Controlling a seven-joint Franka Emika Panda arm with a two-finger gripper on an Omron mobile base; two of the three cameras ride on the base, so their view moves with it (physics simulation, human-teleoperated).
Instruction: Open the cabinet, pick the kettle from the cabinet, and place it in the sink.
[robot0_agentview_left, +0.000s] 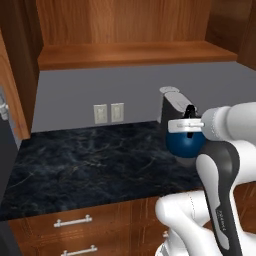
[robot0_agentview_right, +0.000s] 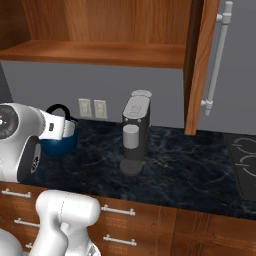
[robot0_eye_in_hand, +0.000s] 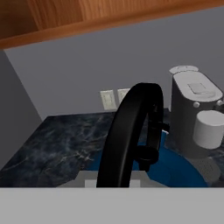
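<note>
Already cabinet (robot0_agentview_right: 200, 65) open, kettle (robot0_agentview_left: 185, 142) out, claw (robot0_agentview_left: 192, 125) clamped on handle (robot0_eye_in_hand: 131, 131), mid-frame; sink drop remains.

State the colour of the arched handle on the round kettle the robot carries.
Black; the round dark-blue kettle's arched handle shows best in the hand view.

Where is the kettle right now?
The kettle hangs from the gripper by its black handle above the black counter, left of the coffee machine and below the open cabinet.
</note>
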